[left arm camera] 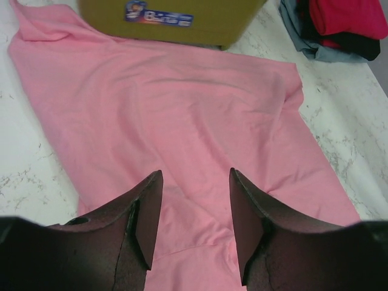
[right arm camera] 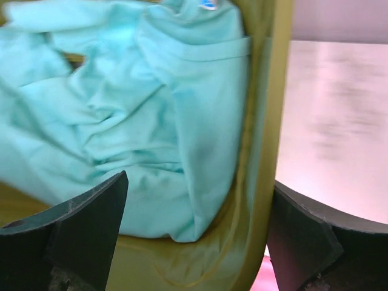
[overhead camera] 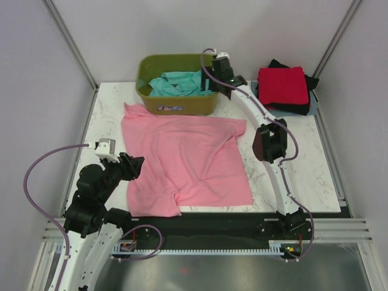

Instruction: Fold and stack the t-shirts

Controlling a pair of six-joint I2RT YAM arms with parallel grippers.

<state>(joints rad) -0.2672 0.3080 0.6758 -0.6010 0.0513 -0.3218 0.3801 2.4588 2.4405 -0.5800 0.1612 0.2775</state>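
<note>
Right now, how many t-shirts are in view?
5: a pink one spread on the table, a teal one in the tub, and red, black and grey-blue stacked far right. The stack may hide more.

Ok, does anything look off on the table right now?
Yes. The right gripper, open, straddles the olive tub at its wall, one finger inside by the teal t-shirt, one outside: closing would likely pinch the tub. The pink t-shirt lies skewed, creased at its near edge.
</note>
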